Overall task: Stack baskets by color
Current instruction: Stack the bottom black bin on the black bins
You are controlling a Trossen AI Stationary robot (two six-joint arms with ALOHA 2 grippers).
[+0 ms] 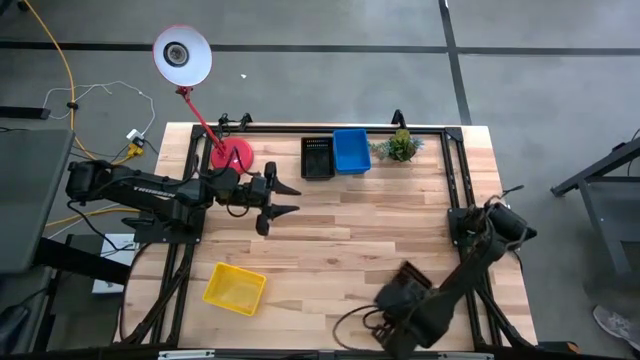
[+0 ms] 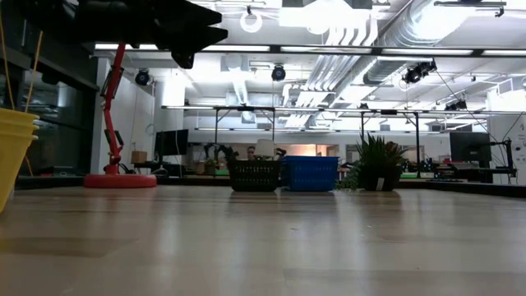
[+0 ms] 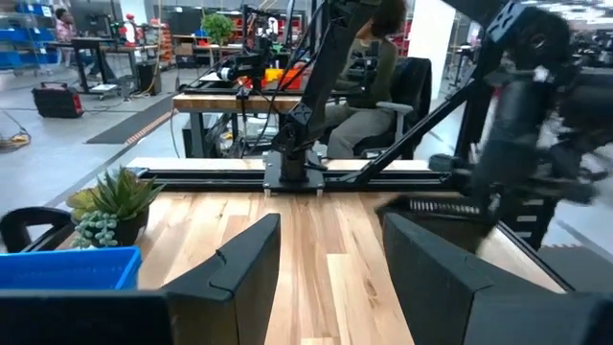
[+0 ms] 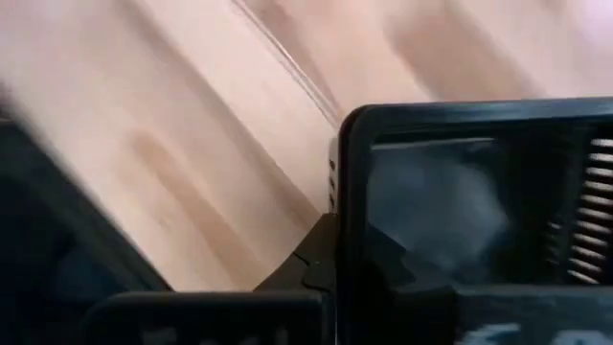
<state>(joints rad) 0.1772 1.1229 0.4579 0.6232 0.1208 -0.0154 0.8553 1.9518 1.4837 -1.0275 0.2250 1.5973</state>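
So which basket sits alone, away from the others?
The yellow basket, alone at the table's near left; the black basket and blue basket sit side by side at the far edge.

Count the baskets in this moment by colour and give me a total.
Black: 2, a black basket beside the blue one, and a second black basket close up in the right wrist view.
Blue: 1, the blue basket.
Yellow: 1 for certain, the yellow basket; the low view shows a doubled rim, so another may be nested in it.
Total: 4, possibly more.
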